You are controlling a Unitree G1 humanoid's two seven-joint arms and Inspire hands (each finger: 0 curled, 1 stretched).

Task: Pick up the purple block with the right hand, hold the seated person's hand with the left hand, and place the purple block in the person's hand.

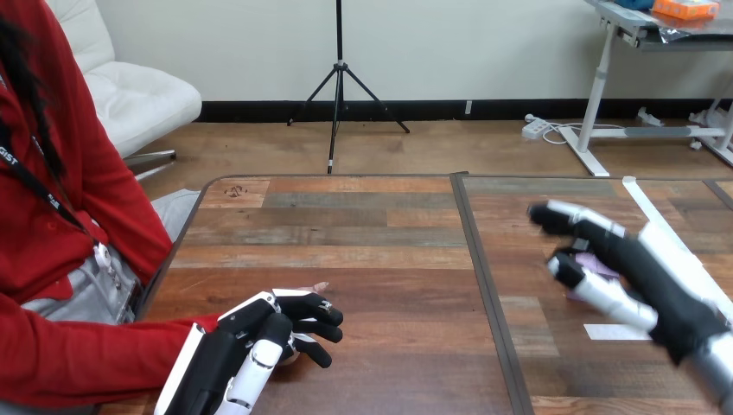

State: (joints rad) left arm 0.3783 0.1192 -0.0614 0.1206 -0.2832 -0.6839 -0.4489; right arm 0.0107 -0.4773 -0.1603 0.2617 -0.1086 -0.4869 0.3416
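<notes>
The purple block (598,263) lies on the right half of the table and is mostly hidden by my right hand (644,281). That hand hovers over it, open. Its fingers (570,216) reach past the block's far side and the thumb is at its near side. At the lower left, my left hand (251,346) lies over the person's hand (318,286), which is held up above the table at the end of a red sleeve. My fingers curl round it, and only a fingertip of the person's hand sticks out beyond them.
The person sits at the table's left edge with a forearm (86,359) along the near left corner. A dark seam (484,285) splits the table into two halves. A white tape patch (609,331) and a long white strip (648,212) lie near my right hand.
</notes>
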